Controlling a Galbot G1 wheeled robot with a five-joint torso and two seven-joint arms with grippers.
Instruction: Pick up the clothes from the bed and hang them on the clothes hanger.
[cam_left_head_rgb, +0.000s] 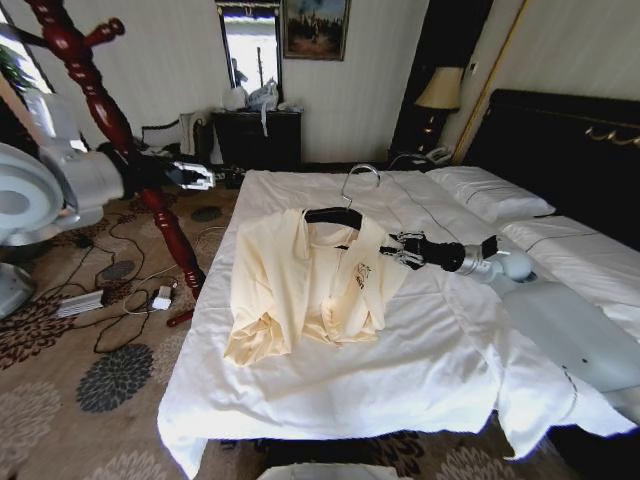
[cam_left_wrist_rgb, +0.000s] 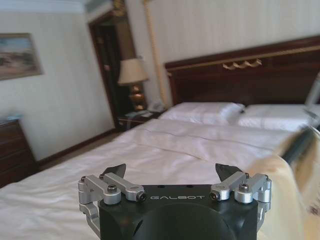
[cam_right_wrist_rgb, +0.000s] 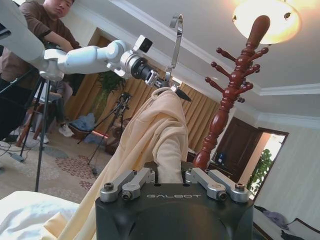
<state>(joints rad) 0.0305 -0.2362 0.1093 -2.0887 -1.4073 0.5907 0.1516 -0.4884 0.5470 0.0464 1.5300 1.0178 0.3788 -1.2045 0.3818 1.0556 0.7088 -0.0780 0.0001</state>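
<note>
The cream-yellow clothes (cam_left_head_rgb: 300, 285) hang wrinkled above the white bed (cam_left_head_rgb: 400, 370), with the black clothes hanger (cam_left_head_rgb: 333, 214) in the collar and its silver hook (cam_left_head_rgb: 358, 180) pointing up into the air. My right gripper (cam_left_head_rgb: 395, 250) reaches in from the right and is shut on the garment's shoulder; in the right wrist view the fabric (cam_right_wrist_rgb: 160, 125) rises from between its fingers (cam_right_wrist_rgb: 167, 172). My left gripper (cam_left_head_rgb: 205, 178) hovers open off the bed's left side, near the coat stand. In the left wrist view its fingers (cam_left_wrist_rgb: 171, 170) are spread wide with nothing between them.
A dark red wooden coat stand (cam_left_head_rgb: 120, 130) rises from the carpet left of the bed. Cables and a power strip (cam_left_head_rgb: 130, 290) lie on the floor around its base. A dark dresser (cam_left_head_rgb: 258, 138) stands at the far wall, and pillows (cam_left_head_rgb: 490, 190) lie by the dark headboard (cam_left_head_rgb: 570, 150).
</note>
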